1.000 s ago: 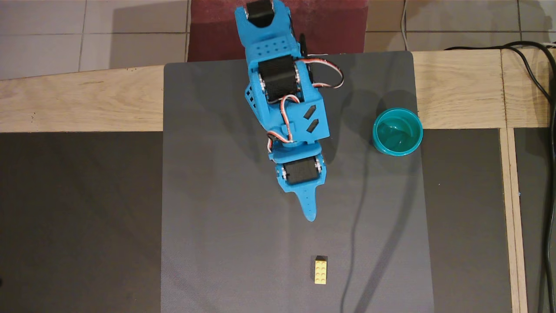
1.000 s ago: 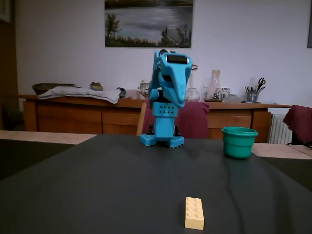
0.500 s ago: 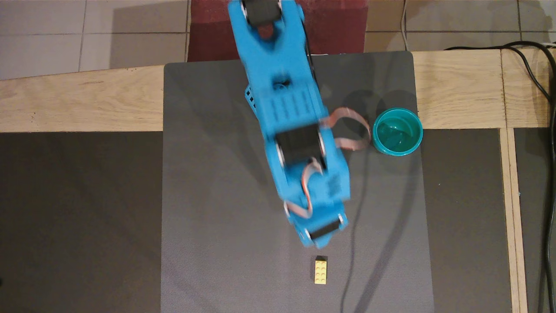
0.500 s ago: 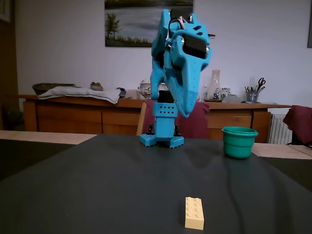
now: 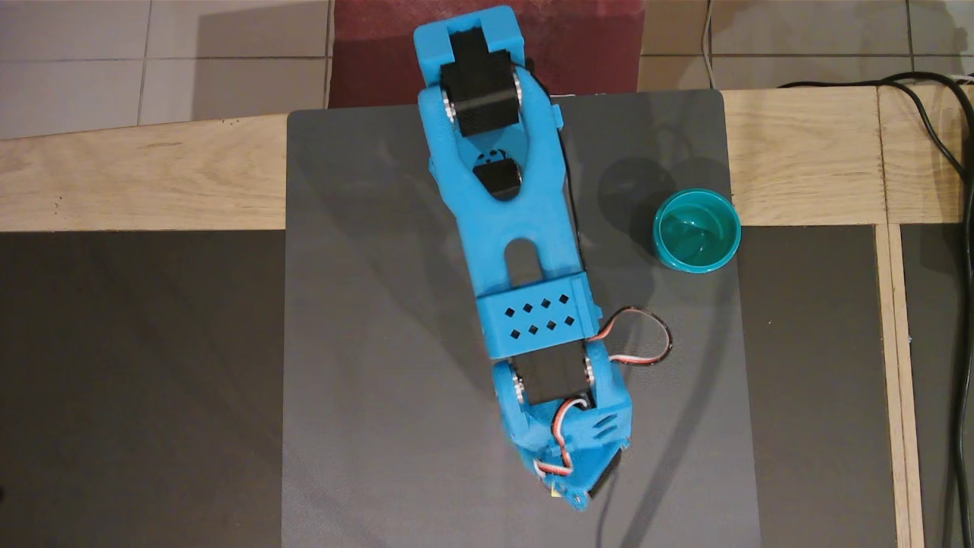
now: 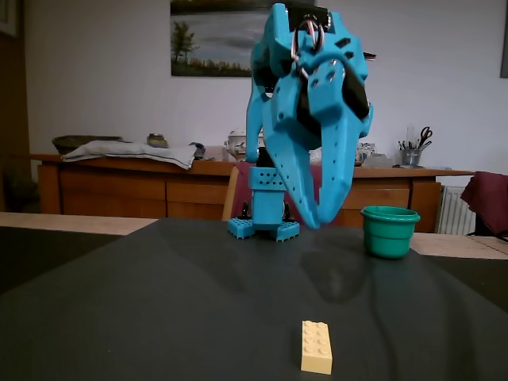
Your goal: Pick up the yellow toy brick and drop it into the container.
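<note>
Pincer hangs above the yellow toy brick, tips nearly together, empty. Brick lies flat on the counter, container well apart. Should spread wider, drop straight down, span its narrow sides.

No readable text, labels, brands or numbers anywhere in overhead or fixed view.

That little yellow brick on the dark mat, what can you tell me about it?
The yellow toy brick is a small plastic building block with two rows of four studs on top. It lies flat, studs up, on the dark mat, long side pointing toward the camera. Nothing touches it: the blue gripper hangs above it. From overhead, the arm hides nearly all of it.
</note>
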### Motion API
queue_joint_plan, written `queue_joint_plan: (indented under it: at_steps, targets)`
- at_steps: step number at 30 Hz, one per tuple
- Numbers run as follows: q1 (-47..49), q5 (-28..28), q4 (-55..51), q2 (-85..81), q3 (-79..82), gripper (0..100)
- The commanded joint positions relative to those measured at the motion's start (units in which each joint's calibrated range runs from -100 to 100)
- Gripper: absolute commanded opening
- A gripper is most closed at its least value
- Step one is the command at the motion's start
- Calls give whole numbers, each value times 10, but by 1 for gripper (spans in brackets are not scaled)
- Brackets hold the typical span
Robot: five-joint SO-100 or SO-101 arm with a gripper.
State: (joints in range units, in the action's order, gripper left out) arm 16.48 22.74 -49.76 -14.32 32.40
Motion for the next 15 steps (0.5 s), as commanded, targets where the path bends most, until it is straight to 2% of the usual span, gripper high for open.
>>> queue_joint_plan:
  at_steps: [1,12,15]
  targets:
    - [-4,26,17,2,-21,1]
    - [3,139,22,15,-21,1]
    - [0,160,73,61,-9,1]
